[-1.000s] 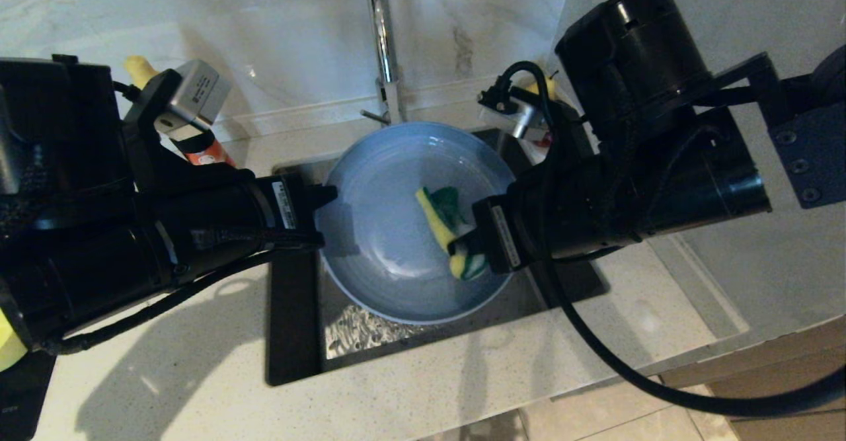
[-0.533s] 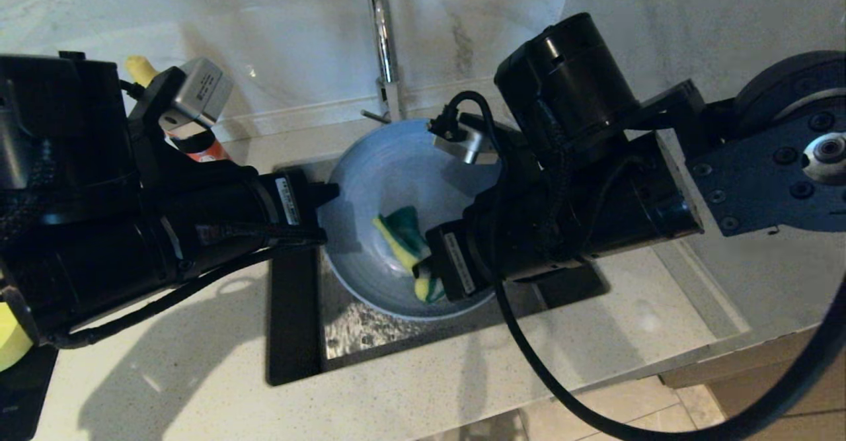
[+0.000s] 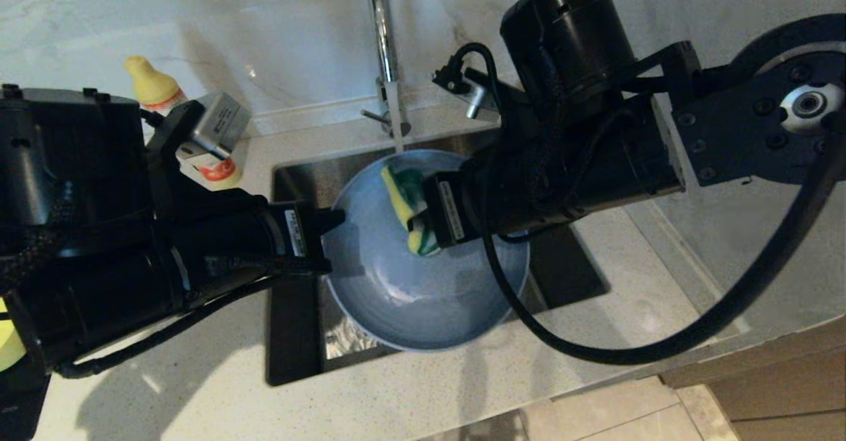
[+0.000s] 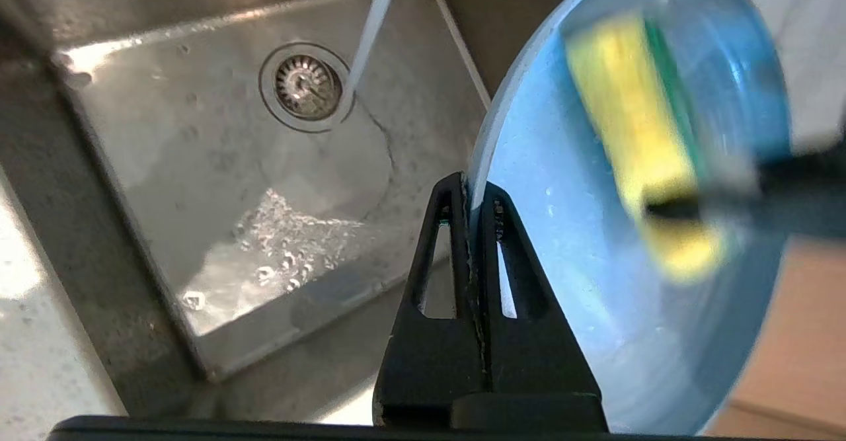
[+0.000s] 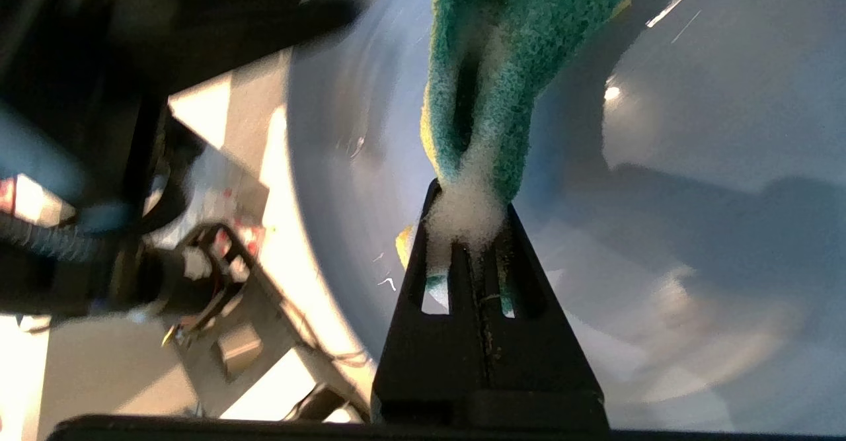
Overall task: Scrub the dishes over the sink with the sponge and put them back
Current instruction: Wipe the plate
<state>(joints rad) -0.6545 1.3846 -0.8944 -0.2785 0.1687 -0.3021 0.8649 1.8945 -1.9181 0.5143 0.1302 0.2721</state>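
Left gripper [image 3: 328,242]: clamped on the left rim of the grey-blue plate [image 3: 423,276], fingers pinched tight with the rim between them; in the left wrist view the gripper [image 4: 470,193] bites the plate [image 4: 575,282] edge-on.
Plate: held tilted above the sink [image 3: 310,176], its hollow face turned up toward the head camera; it covers most of the basin's middle and reaches toward the front edge of the sink.
Right gripper [image 3: 423,219]: squeezed shut on the sponge [image 3: 404,200], coming in from the right side of the sink; in the right wrist view the gripper [image 5: 470,209] pinches the sponge [image 5: 502,71] at 1 end, with white foam at the fingertips.
Sponge: yellow with a green scouring layer, pressed against the plate's inner face near its back rim, just in front of the water stream; in the left wrist view the sponge [image 4: 628,130] shows blurred.
Tap [image 3: 383,38]: chrome, at the back edge of the sink, running; a thin stream falls behind the plate's back rim in the head view.
Sink: steel basin [image 4: 218,183] wet, with bubbles on its floor and the round drain strainer [image 4: 307,87] uncovered.
Bottle [image 3: 155,87]: yellow-capped, on the worktop [image 3: 423,388] by the back wall, left of the sink, partly behind the left arm.
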